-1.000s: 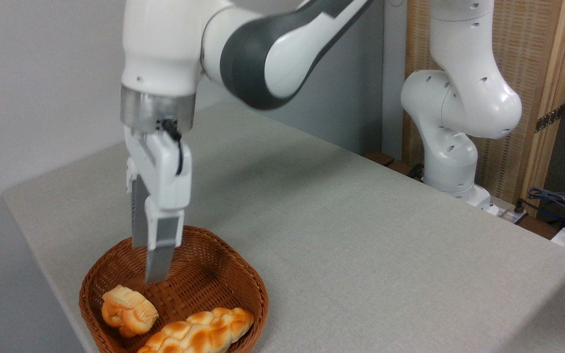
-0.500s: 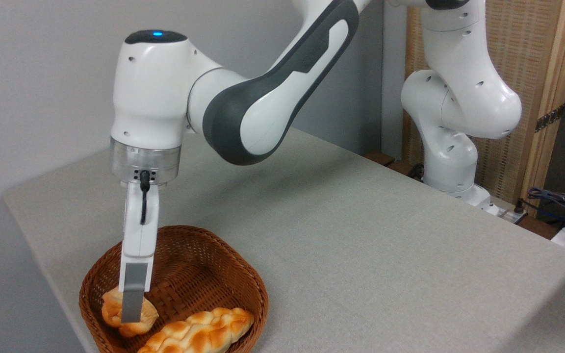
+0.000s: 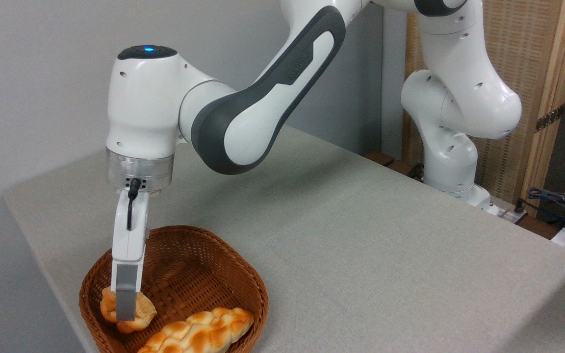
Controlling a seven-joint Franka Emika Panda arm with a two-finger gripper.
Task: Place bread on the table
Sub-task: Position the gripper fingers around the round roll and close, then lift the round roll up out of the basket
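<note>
Cloth-covered table with one basket at the lower left of the frame

The table (image 3: pixel 361 235) is covered in plain light grey-beige cloth and is seen running from the left edge of the frame to the lower right, with a rounded corner at the left. A brown woven wicker basket (image 3: pixel 243 279) is set directly on it near the lower-left edge. The white base of the robot arm (image 3: pixel 464 191) is seen at the table's far right side.
</note>
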